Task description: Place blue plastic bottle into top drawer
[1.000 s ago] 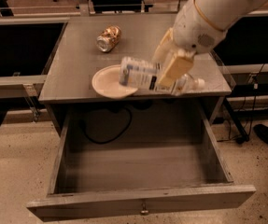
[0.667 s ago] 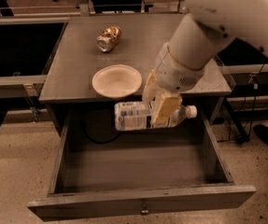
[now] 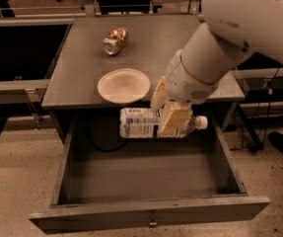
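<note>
My gripper (image 3: 169,118) hangs over the back of the open top drawer (image 3: 146,215), just in front of the table's edge. Its yellowish fingers (image 3: 172,120) are shut on the blue plastic bottle (image 3: 138,122). The bottle lies sideways in the grip, its white cap (image 3: 201,122) pointing right and its labelled body to the left. It is held above the drawer's floor, not resting on it. The drawer is pulled fully out, its front panel with a small knob (image 3: 152,224) nearest the camera.
A white bowl (image 3: 123,85) sits on the grey table (image 3: 82,48) near its front edge. A gold-brown can (image 3: 115,40) lies on its side farther back. A black cable (image 3: 99,144) lies in the back of the drawer. My large white arm (image 3: 239,28) covers the table's right side.
My gripper has carried the bottle from over the bowl on the table forward and down past the table's edge, to above the back of the open drawer.
</note>
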`<act>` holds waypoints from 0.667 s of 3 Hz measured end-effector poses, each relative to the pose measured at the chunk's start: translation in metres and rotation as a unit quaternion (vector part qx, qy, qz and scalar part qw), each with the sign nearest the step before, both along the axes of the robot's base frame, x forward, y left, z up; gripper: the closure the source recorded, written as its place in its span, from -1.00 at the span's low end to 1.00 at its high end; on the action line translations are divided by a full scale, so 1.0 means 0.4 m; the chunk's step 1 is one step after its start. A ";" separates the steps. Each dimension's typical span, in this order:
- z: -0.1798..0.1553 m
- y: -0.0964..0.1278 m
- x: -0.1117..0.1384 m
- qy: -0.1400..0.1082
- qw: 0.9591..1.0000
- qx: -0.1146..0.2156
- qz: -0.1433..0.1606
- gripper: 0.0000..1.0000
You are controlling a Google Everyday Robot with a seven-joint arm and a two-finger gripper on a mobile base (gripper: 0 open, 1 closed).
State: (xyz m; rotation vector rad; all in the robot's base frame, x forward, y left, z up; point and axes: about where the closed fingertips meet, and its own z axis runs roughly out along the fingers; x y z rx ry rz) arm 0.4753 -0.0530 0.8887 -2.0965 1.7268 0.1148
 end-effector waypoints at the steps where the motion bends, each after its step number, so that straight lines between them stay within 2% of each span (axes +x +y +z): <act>1: -0.183 0.019 -0.004 -0.008 1.000 -0.016 -0.010 1.00; 2: -0.378 0.048 -0.010 -0.012 0.999 -0.032 -0.002 1.00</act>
